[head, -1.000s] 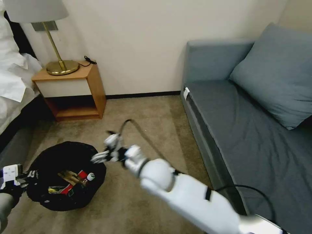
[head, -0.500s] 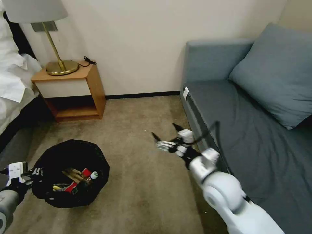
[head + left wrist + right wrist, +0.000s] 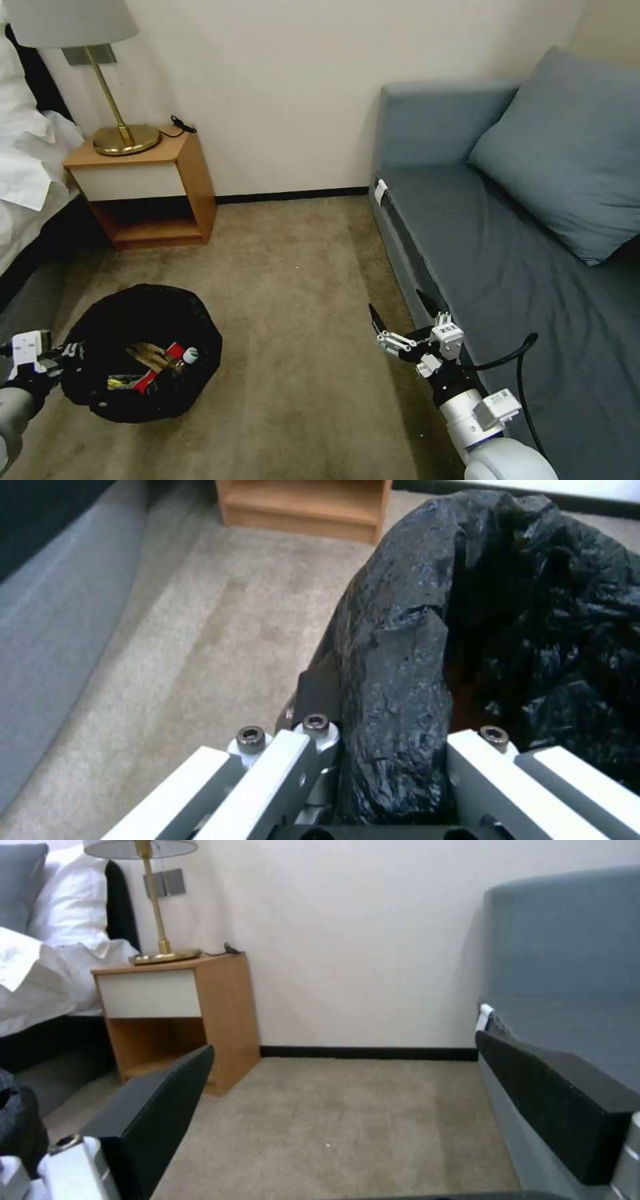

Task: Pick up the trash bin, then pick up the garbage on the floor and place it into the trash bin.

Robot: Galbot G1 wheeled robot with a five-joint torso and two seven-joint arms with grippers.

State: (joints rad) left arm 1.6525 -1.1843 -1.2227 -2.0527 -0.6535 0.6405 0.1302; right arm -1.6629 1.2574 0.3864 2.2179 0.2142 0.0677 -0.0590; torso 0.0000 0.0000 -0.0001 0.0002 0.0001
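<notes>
Black-lined trash bin [image 3: 143, 353], label unreadable

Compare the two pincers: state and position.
The left pincer is shut on the bag-covered rim of the trash bin; the right pincer is open and empty. The left sits at the bin's left edge, the right hangs over bare carpet beside the sofa. Both have dark fingers on white bodies.

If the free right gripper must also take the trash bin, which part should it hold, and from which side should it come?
Probably the bag-covered rim on the side facing the sofa. The trash bin is round and open on top, so the rim is the thin edge that jaws can straddle. The left gripper already clamps the opposite rim; the open right gripper hangs on the sofa side and could come from above.
</notes>
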